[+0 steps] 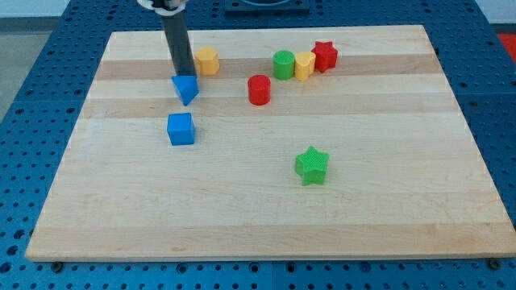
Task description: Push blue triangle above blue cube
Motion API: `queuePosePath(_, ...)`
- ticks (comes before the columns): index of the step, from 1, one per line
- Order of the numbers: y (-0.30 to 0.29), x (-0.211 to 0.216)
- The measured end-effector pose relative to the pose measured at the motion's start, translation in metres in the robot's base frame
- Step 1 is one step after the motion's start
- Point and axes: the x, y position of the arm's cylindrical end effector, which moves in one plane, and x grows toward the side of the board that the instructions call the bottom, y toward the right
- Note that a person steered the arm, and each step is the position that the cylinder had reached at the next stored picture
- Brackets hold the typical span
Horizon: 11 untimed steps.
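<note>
Camera view is being filled by a pale wooden board (266, 201) with lengthwise grain bands, and it is being carried on a blue perforated table (32, 72) that is being seen around all its edges. At the view's top a dark piece of equipment is being cut off by the frame; it cannot be identified.

The blue triangle (186, 88) is being seen in the board's upper left part, with its narrow point being turned toward 6 o'clock, slightly toward 5, and its broad face toward 12; its long axis is being run roughly from 12 to 6. The blue cube (181, 128) is being seen just beside it at 6 o'clock, with a small gap between them.

The dark rod is being held upright, and my tip (185, 75) is being pressed at the triangle's 12 o'clock edge, apparently touching it. Nothing is being clamped, as the rod is a plain pusher.

From the triangle, a yellow block (207, 60) is being seen near at 1 o'clock and a red cylinder (259, 89) at 3 o'clock. Farther toward 2 o'clock, a green cylinder (283, 64), a second yellow block (304, 66) and a red star (325, 55) are being seen touching in a row. A green star (311, 165) is being seen well apart at 4 o'clock.
</note>
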Motion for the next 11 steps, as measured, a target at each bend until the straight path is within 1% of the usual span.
queuePosePath(1, -0.012, 0.015)
queuePosePath(3, -0.018, 0.050)
queuePosePath(6, -0.018, 0.059)
queuePosePath(8, -0.010, 0.045)
queuePosePath(11, 0.005, 0.086)
